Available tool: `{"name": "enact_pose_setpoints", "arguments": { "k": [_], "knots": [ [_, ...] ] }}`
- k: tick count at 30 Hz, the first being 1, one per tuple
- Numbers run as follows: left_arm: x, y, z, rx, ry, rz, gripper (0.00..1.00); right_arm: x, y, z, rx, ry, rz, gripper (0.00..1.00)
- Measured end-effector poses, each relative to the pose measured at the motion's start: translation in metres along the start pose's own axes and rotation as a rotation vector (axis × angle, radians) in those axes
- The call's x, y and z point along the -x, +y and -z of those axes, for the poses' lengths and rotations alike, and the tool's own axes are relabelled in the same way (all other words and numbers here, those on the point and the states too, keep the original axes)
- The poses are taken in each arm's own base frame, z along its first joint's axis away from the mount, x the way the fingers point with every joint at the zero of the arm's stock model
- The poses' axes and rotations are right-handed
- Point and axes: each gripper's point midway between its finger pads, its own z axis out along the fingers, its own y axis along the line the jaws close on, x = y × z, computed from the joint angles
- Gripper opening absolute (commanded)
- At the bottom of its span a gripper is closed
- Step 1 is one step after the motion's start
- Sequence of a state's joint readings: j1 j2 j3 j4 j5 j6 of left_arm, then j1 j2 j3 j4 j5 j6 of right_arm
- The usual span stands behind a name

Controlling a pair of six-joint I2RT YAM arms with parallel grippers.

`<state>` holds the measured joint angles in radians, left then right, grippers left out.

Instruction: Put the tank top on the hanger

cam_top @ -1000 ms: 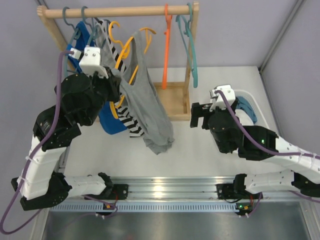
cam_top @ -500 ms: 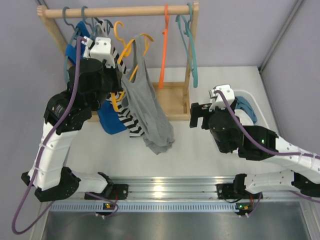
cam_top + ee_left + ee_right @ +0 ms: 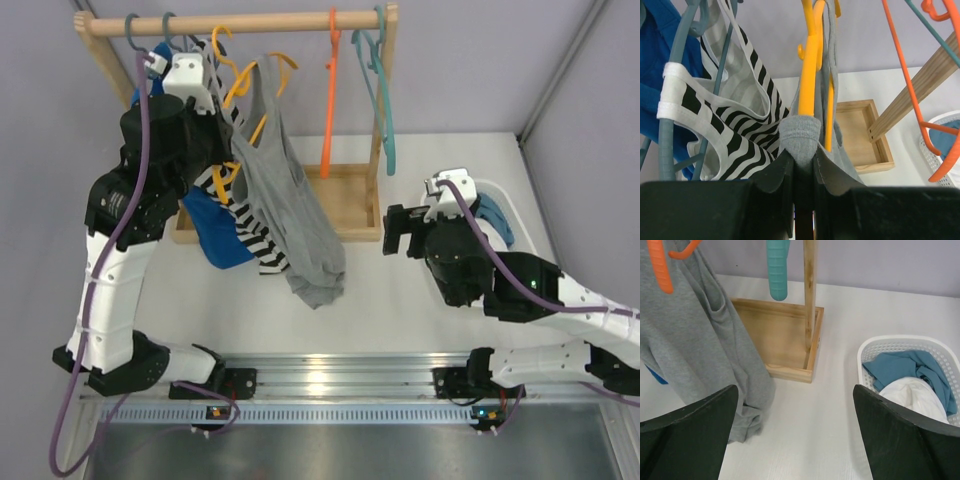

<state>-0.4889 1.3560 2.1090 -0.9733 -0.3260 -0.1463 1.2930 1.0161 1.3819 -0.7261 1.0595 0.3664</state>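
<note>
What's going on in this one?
The left gripper is clamped on the yellow-orange hanger, with a fold of the grey tank top pinched in the same grip. It holds them up by the wooden rail, among other hung clothes. The tank top drapes from the hanger. Whether the hook is over the rail isn't clear. The right gripper is open and holds nothing, near the white basket.

**What we cannot see**

In the left wrist view, the hanger loses its hook past the top edge. Its lower part vanishes inside the left gripper, under the tank top. From above, we cannot make out that grip behind the left arm. The basket runs off the right wrist view's right edge.
</note>
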Motion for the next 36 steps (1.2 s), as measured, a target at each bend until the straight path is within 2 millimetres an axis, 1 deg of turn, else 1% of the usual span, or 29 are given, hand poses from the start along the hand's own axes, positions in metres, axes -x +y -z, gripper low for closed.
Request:
{"name": "enact_pose_setpoints", "arguments": {
  "k": [7,11,14,21,29,34,36],
  "knots": [
    [0.022,0.004,-0.003,0.002,-0.056,0.005,0.00,0.001,-0.002,0.001,0.001,-0.004,0.000,0.97],
    [0.029,0.009,-0.005,0.018,-0.077,0.008,0.00,0.001,-0.002,0.001,0.001,-0.004,0.000,0.97],
    [0.030,0.016,-0.011,0.037,-0.077,0.002,0.00,-0.001,-0.001,0.000,0.001,-0.003,0.006,0.98],
    [0.032,0.030,-0.032,0.053,-0.075,-0.001,0.00,-0.001,-0.001,0.000,0.001,-0.005,0.012,0.98],
    [0.032,0.030,-0.049,0.033,-0.072,-0.019,0.00,0.001,0.000,0.000,0.004,-0.012,0.003,0.98],
    [0.027,0.032,-0.059,0.033,-0.057,-0.019,0.00,0.000,-0.001,0.000,0.004,-0.012,0.003,0.98],
    [0.022,0.032,-0.064,0.035,-0.048,-0.020,0.00,-0.001,-0.001,0.000,0.003,-0.011,0.004,0.98]
  ]
}}
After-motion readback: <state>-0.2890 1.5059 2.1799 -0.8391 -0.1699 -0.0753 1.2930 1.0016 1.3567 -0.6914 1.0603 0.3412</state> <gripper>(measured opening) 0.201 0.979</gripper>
